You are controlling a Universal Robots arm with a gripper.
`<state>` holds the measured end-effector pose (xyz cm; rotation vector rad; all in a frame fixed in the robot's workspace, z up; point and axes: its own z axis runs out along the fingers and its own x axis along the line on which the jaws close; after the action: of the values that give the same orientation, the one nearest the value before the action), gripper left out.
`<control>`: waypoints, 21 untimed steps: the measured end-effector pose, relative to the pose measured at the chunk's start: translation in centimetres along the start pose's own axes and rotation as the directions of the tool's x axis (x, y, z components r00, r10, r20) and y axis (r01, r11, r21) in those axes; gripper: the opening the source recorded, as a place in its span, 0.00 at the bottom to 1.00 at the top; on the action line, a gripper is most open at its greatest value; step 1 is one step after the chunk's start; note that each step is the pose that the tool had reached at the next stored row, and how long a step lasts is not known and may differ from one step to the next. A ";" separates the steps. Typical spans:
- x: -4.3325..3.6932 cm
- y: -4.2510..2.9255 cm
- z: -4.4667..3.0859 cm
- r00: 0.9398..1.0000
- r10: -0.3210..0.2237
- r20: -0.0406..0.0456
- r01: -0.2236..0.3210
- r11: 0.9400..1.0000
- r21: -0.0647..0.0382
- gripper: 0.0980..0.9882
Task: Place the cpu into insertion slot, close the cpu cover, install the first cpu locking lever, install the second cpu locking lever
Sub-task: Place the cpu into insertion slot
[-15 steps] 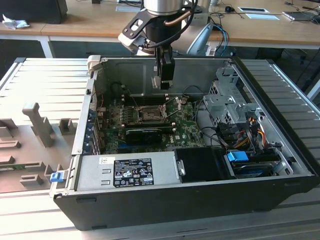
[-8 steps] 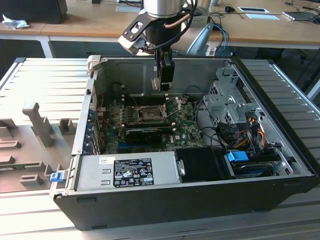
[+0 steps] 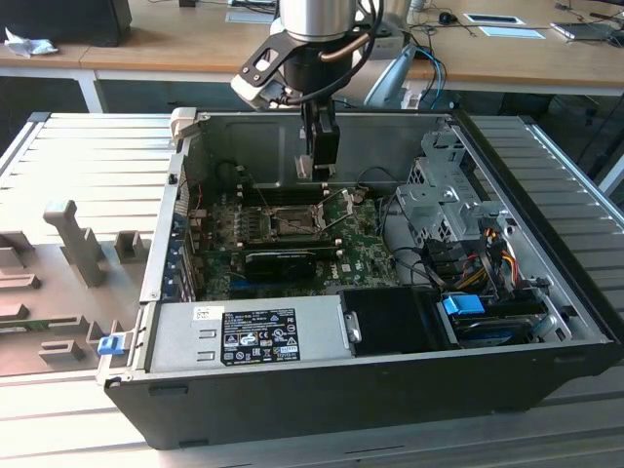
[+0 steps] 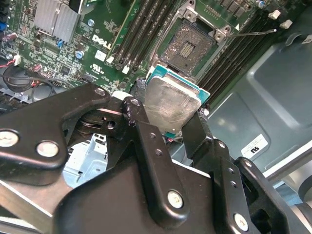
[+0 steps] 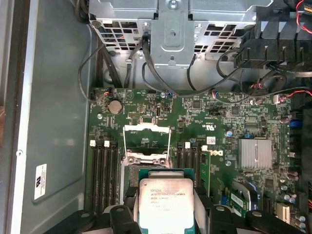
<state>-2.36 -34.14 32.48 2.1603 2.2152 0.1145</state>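
Covering the near part of the insertion slot in the first wrist view, the cpu hides most of the contact field. The body of the gripper is cut off by the picture edge. In the exterior view the arm is also cut off at the top edge. There the chip between the fingers is too small to make out.

The wrist points straight down into the open computer case. The gripper hangs above the motherboard, near the slot and clearly apart from it.

In both wrist views the 2 black fingers are clamped on opposite edges of the cpu, and its grey metal lid faces the cameras. In the second wrist view the slot lies bare beyond the chip. The cpu cover is raised open at the far side of the slot. 1 thin locking lever sticks out to the side of it.

Some lines of small print are on the lid of the cpu. A white sticker with black print is on an inner wall of the case. The power supply carries a black and white label.
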 end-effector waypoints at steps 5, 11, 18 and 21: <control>-0.01 -0.03 0.38 1.000 0.000 0.000 0.000 1.000 0.000 0.49; -0.01 -0.06 0.74 1.000 0.000 0.000 0.000 1.000 0.000 0.49; -0.02 -0.09 1.09 1.000 0.000 0.000 0.000 1.000 0.000 0.49; -0.02 -0.10 1.22 1.000 0.000 -0.001 0.000 1.000 0.000 0.49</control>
<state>-2.36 -34.14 31.25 2.1609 2.2157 0.1146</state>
